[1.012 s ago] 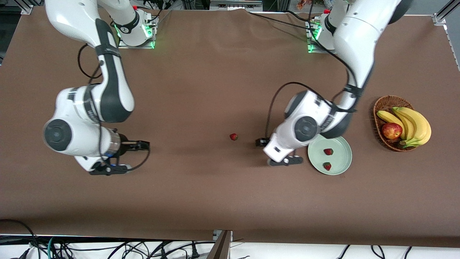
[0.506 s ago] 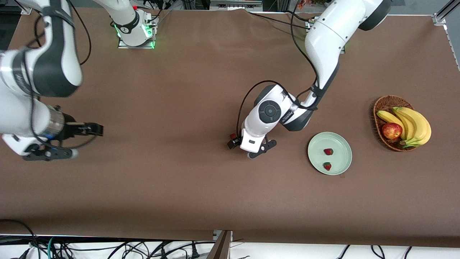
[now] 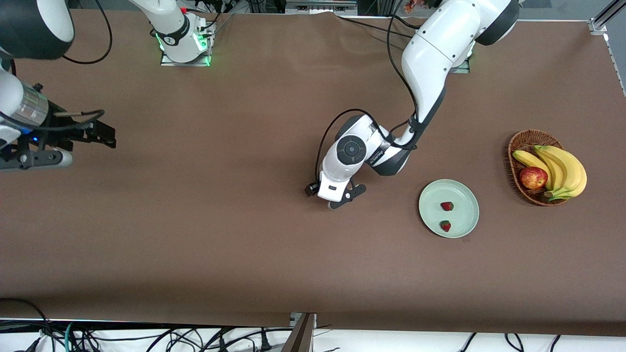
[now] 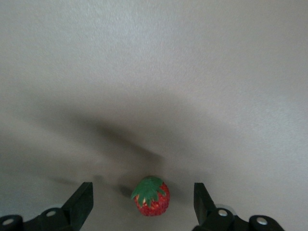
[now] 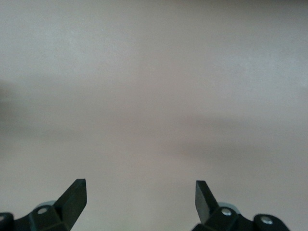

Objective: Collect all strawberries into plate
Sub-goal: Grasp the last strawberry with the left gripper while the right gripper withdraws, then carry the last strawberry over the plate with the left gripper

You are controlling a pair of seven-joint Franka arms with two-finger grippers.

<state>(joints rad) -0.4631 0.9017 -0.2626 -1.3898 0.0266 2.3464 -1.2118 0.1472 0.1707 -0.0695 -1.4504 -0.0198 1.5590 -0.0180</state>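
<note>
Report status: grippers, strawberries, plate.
Left gripper open, straddling the last strawberry on the table. Right gripper open, rising over bare table. Two strawberries in plate. Nothing in the way.

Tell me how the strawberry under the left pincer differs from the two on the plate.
The lone strawberry lies on bare table between the open left pincer's fingers; the two strawberries lie in the plate, with no pincer over them. All three are small, red and green-capped.

Brown cloth-covered table (image 3: 254, 254); black cables (image 3: 146, 337) on floor along near edge.
</note>
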